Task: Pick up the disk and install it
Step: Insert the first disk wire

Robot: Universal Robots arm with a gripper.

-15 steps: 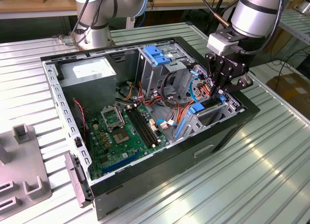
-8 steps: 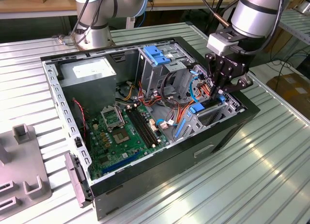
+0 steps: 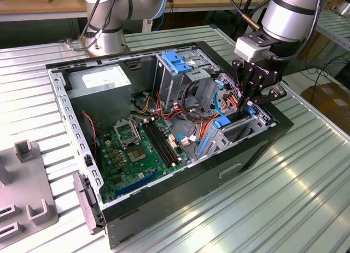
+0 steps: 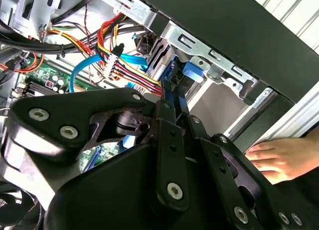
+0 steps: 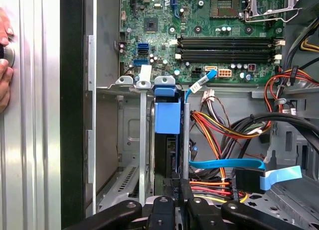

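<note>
A robotics lab — open computer case (image 3: pixel 180 171) on a ribbed metal table (image 3: pixel 284 198), cardboard boxes (image 3: pixel 333 99) around

Disk (image 5: pixel 166 121) bracket glossy blue plastic; claw (image 5: pixel 176 196) matt blk.

The open black metal computer case (image 3: pixel 180 138) is seen from above and aside in the exterior view. Its green circuit board (image 5: pixel 199 26) (image 4: pixel 40 80) is shared close-up by both wrist views, looking past black gripper links.
</note>
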